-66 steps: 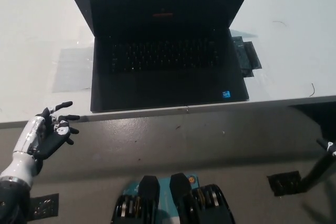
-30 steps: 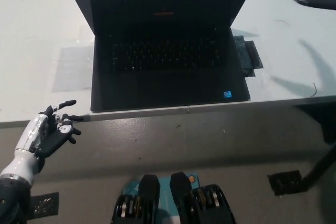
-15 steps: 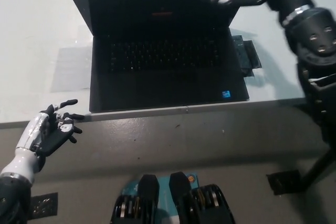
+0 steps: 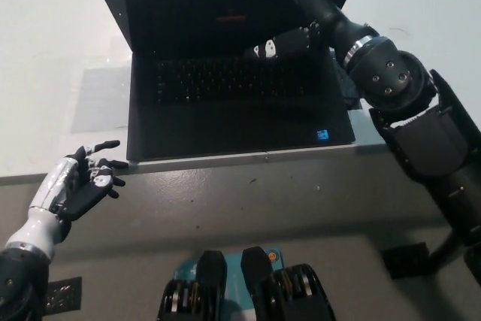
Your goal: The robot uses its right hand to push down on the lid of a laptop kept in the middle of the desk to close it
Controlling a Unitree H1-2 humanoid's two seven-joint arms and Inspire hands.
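A black laptop (image 4: pixel 225 110) stands open in the middle of the white desk (image 4: pixel 52 73), its dark screen (image 4: pixel 203 13) leaning back. My black right hand (image 4: pixel 301 13) reaches in from the right across the screen, fingers spread; some stretch up over the lid's top edge near the middle, another points left in front of the screen above the keyboard. It holds nothing. My white left hand (image 4: pixel 79 186) rests open at the lower left, at the desk's front edge.
A dark flat object (image 4: pixel 347 92) lies just right of the laptop, mostly hidden by my right arm. A clear plastic sheet (image 4: pixel 98 99) lies to the laptop's left. The desk's front edge runs just below the laptop, with grey floor beneath.
My right arm has swung up from the lower right, over the desk's far right, and now lies across the screen with fingers at the lid's top edge. The left hand barely moved.
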